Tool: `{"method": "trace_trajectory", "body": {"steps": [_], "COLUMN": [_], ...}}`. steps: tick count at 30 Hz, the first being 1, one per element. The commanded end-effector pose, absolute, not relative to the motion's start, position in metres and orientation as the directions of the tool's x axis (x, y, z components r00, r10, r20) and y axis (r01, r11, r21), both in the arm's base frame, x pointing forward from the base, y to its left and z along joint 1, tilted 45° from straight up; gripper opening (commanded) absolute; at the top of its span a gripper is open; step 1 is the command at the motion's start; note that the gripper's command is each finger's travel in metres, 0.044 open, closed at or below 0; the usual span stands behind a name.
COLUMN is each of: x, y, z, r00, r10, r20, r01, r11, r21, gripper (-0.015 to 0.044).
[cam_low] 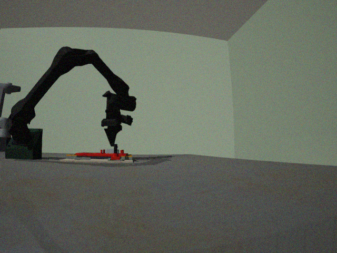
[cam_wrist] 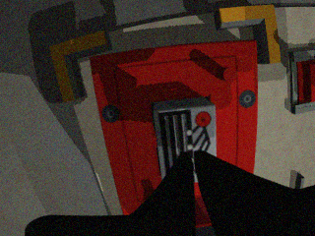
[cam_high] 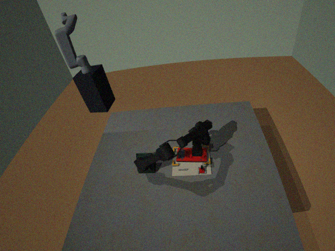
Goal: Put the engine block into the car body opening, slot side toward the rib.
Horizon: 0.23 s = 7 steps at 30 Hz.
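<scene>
The engine block (cam_wrist: pixel 172 138) (cam_low: pixel 109 151) is a grey block with dark slots on its left half and a red round cap at its right in the wrist view. It sits at the opening in the red car body (cam_wrist: pixel 247 143) (cam_high: pixel 186 159) (cam_low: pixel 89 154) and stands above it in the exterior view. How deep it sits cannot be told, and the rib is not clearly visible. My gripper (cam_wrist: pixel 191 159) (cam_low: pixel 112 145) is shut with nothing between its fingertips. It points down just above the block and hides the block's near part. Contact cannot be told.
The car body lies on a pale board (cam_high: pixel 189 173) between yellow corner brackets (cam_high: pixel 175 164) (cam_wrist: pixel 60 74) (cam_wrist: pixel 273 34). A small red part (cam_high: pixel 201 170) (cam_wrist: pixel 306 79) sits in a grey holder beside the body. A grey arm on a dark pedestal (cam_high: pixel 91 89) stands beyond the table.
</scene>
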<state>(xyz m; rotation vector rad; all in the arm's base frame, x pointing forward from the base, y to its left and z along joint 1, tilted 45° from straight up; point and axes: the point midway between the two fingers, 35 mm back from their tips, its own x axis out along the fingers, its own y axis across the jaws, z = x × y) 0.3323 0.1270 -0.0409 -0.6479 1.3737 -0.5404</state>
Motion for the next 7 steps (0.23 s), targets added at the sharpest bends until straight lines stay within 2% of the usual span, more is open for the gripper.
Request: {"method": "trace_trajectory", "body": {"steps": [1, 7], "x": [0.3325, 0.3325], "y": [0.1278, 0.1278], "z": [-0.0404, -0.0404], "r00": [0.126, 0.126], "r10": [-0.689, -0.689], "r20": [-0.714, -0.714], "r01": [-0.016, -0.016], "r11": [0.718, 0.718], "r21": [-0.696, -0.696], "gripper": [0.0000, 0.0000]}}
